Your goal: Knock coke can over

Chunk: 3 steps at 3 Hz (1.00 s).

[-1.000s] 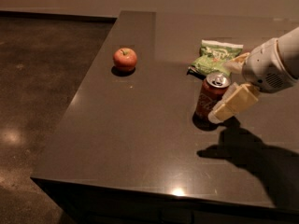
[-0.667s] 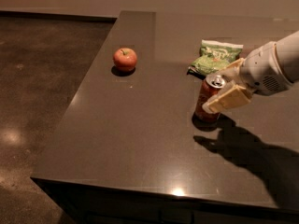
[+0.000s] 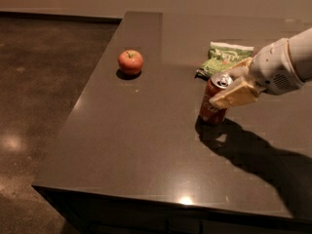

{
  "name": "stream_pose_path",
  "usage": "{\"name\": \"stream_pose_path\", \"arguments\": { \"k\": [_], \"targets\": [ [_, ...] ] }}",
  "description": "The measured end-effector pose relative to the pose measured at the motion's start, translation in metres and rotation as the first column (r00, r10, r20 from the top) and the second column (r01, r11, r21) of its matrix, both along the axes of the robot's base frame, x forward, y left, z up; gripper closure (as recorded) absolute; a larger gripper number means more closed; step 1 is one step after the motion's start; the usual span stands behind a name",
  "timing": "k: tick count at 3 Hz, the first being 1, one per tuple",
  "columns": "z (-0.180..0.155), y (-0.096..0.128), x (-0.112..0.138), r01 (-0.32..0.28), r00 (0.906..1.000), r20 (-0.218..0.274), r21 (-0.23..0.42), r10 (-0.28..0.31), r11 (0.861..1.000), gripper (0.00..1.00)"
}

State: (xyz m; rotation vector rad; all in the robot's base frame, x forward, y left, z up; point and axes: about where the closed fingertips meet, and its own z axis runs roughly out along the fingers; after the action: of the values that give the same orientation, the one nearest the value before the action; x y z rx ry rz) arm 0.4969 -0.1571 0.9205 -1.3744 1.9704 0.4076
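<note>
Tool (image 3: 235, 92), at the end of the white arm (image 3: 282, 65) reaching in from the right of the coke can (image 3: 213, 104), lies against the can's upper half, its cream part crossing the front of the can just under the silver top. Whether it is open or closed I cannot tell.

The can stands on its base on the dark worktop (image 3: 146, 150), its long axis near vertical; it may lean a little, but that is not certain. So the can lies to the left of the tool, and the contact sits high on it, well above the base.

I judge that a sideways push away from the arm, to the can's left, would tip it onto the bare worktop there. The green snack bag (image 3: 225, 56) lies just behind the can, so a push that way might be cushioned. The apple (image 3: 130, 62) sits well apart, to the can's left and farther back.
</note>
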Motion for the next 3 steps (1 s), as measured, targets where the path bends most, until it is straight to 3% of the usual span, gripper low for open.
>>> {"name": "stream_pose_path", "arguments": {
  "k": [1, 2, 3],
  "targets": [
    [0.021, 0.007, 0.003, -0.014, 0.9999, 0.006, -0.063, 0.014, 0.998, 1.00],
    [0.034, 0.019, 0.003, -0.039, 0.9990, -0.027, -0.206, 0.034, 0.978, 1.00],
    [0.030, 0.026, 0.006, -0.080, 0.9952, -0.083, -0.371, 0.053, 0.925, 1.00]
  ]
}}
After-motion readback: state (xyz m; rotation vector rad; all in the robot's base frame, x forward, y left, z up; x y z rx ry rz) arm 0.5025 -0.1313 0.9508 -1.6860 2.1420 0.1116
